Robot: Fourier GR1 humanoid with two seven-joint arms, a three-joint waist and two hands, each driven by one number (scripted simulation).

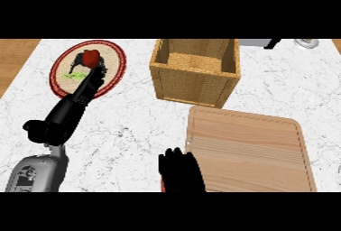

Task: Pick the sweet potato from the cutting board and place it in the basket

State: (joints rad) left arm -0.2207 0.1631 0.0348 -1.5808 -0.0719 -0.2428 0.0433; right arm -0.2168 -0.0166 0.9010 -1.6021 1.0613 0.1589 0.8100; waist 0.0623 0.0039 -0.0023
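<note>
I see right robot hand (180, 171) at desk's (133, 131) near edge, fingers curled around sweet potato, over cutting board's (250, 151) left side. Left robot hand (73, 106) reaches far-left, straight fingers touching red item on plate (113, 67). Basket (193, 67) at far edge.

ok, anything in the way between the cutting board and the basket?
Nothing visible: only bare counter separates board from basket, its top open. The board itself looks bare; a red item sits on the plate at the fingers of the left hand.
</note>
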